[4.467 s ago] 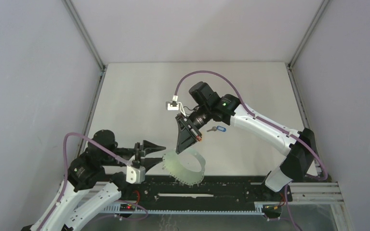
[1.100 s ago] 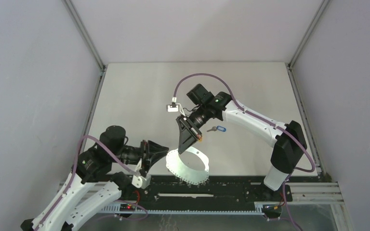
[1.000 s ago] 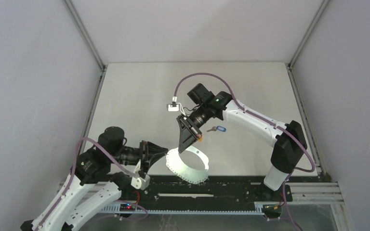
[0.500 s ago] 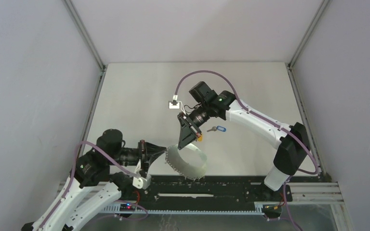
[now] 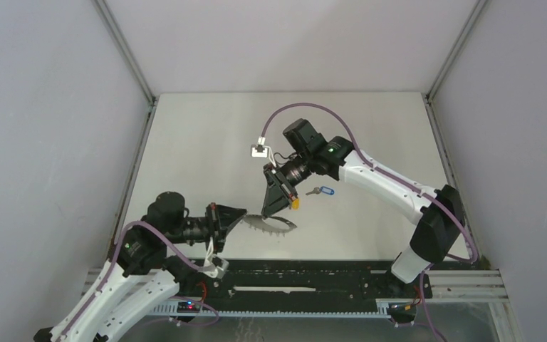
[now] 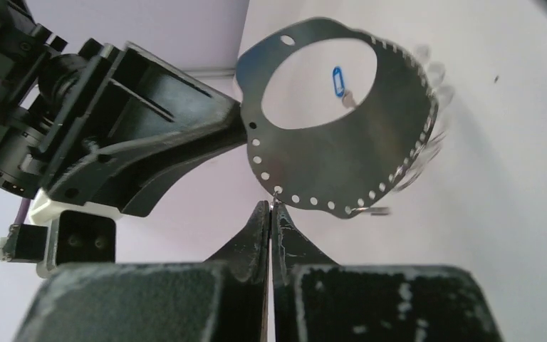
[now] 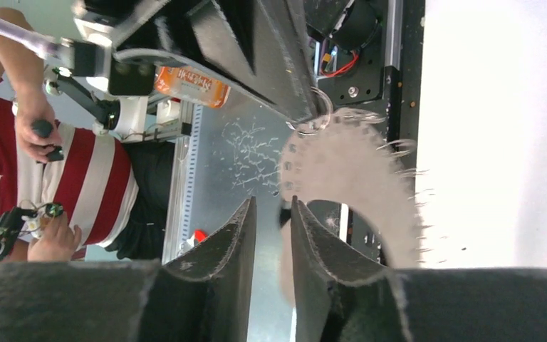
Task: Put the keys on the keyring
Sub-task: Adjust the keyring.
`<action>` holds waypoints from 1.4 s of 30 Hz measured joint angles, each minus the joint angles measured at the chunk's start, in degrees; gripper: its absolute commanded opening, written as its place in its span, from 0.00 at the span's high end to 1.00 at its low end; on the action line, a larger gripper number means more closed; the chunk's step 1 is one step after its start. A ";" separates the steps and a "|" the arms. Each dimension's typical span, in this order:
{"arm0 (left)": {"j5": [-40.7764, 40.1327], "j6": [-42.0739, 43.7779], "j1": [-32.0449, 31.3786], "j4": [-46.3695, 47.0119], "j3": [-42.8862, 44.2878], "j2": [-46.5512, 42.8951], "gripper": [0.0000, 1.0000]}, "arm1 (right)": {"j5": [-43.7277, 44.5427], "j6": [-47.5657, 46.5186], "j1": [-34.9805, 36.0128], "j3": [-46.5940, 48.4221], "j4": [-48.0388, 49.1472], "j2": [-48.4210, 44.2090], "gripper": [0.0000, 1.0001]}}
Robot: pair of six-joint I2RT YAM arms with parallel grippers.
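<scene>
The left hand (image 5: pixel 240 214) clamps a small wire loop at the near-left rim of the keyring (image 5: pixel 273 224), its fingers (image 6: pixel 258 226) pressed together on the thin metal. It holds the hoop over the desk (image 5: pixel 206 135), close to the near edge.

From overhead the keyring is steeply tilted and shows as a narrow dark sliver. From the left wrist it opens out as a broad grey band with a row of holes (image 6: pixel 313 201) along its rim. Small wire loops (image 6: pixel 427 135), blurred, hang off its far-right edge.

The right hand (image 5: pixel 266 212) points nearly level at another part of the hoop, its tip meeting the rim. Its fingers (image 7: pixel 233 239) stand a little apart with the blurred rim in the gap; whether either finger touches it cannot be told. A small yellow piece (image 5: pixel 294 203) shows beside that hand, too small to identify.

The blue key (image 5: pixel 321 191) lies on the desk just beyond the right hand, apart from the keyring, and shows through the hoop in the left wrist view. A person (image 7: pixel 78 189) in a red-and-white striped shirt is seen past the desk's near edge.
</scene>
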 measured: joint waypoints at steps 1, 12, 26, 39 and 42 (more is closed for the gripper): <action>-0.33 1.62 0.00 1.03 -0.81 -0.17 1.00 | 0.42 0.70 -0.07 -0.31 0.66 -0.39 0.59; 1.97 21.29 0.02 14.73 -10.19 -2.62 1.00 | 2.82 7.58 -4.42 -7.48 12.37 -12.35 0.49; 20.59 24.85 5.05 27.17 -12.26 5.14 1.00 | 0.81 15.34 -5.16 -10.49 23.61 -14.14 0.50; 27.02 25.22 6.29 27.91 -10.97 8.61 1.00 | 0.68 21.49 -4.46 -15.87 26.21 -13.31 0.53; 27.80 25.22 6.29 28.48 -10.97 8.57 1.00 | 0.87 24.11 -4.52 -17.62 28.39 -13.31 0.56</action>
